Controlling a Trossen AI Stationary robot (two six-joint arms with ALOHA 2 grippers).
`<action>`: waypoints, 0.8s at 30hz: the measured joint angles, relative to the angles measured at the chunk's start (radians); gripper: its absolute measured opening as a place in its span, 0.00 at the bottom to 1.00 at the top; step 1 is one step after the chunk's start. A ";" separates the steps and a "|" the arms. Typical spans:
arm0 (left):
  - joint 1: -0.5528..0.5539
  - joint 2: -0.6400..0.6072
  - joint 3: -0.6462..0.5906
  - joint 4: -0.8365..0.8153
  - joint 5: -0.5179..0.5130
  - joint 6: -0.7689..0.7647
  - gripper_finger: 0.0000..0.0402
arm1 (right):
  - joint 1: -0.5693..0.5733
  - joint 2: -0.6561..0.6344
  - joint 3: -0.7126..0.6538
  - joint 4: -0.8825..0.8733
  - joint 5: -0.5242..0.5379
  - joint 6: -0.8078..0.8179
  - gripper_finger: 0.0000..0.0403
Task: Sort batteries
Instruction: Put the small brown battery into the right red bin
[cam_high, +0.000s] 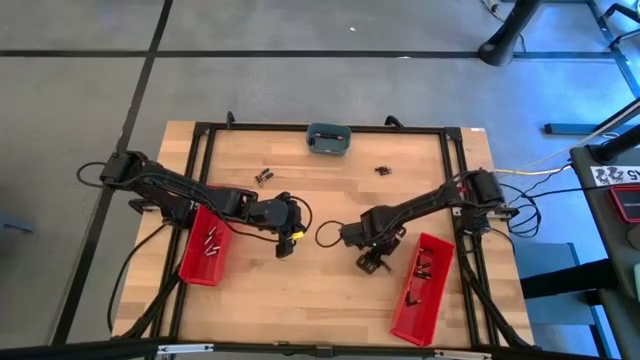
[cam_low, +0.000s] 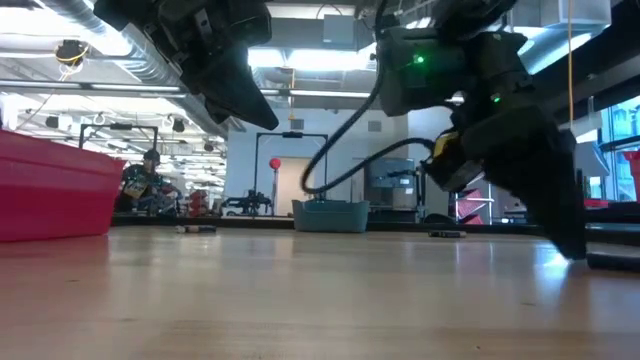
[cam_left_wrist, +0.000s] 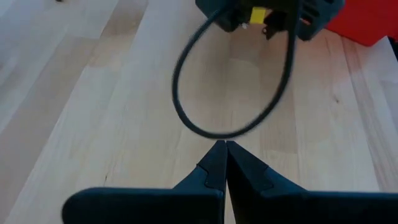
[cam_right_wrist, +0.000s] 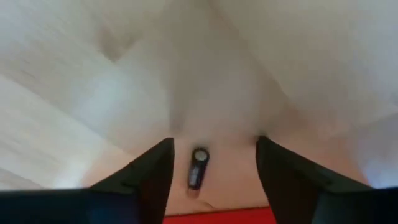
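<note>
Pale wooden boards fill the middle of the high view, ringed by a black frame, with grey floor all round; a grey-blue dish (cam_high: 328, 139) sits at the top centre of the table (cam_high: 320, 300), one red bin (cam_high: 205, 245) at the left and another red bin (cam_high: 424, 286) at the lower right, the left one with small silvery batteries lying in it, the right one with dark ones; two little clusters of loose batteries (cam_high: 264, 176) lie on the wood in the upper part, well apart from both arms.

Right of centre, the right gripper (cam_right_wrist: 214, 163) hangs low over the wood just beside its bin; its fingers stand wide apart, and in its wrist view a single battery (cam_right_wrist: 198, 167) lies flat on the boards between them, touching neither, its long axis roughly in line with the fingers, with a strip of red bin edge just below it in that frame.

Left of centre, the left gripper (cam_left_wrist: 222, 163) waits over bare wood with its tips pressed together on nothing.

I'd judge the battery a hard, smooth little cylinder, light for the arm but prone to roll or squirt out of a pinch; best taken across its middle, on the round sides rather than the ends; lying loose beside the bin, it may need taking up again.
</note>
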 joint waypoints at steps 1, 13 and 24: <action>0.000 0.000 0.000 0.000 0.000 -0.001 0.00 | 0.001 0.003 0.001 0.003 0.002 0.005 0.53; 0.000 0.000 0.000 -0.001 0.000 -0.003 0.00 | 0.056 0.042 0.004 -0.008 -0.048 0.030 0.34; 0.000 0.000 0.000 -0.001 0.000 -0.023 0.00 | 0.085 0.056 0.002 0.000 -0.040 0.023 0.16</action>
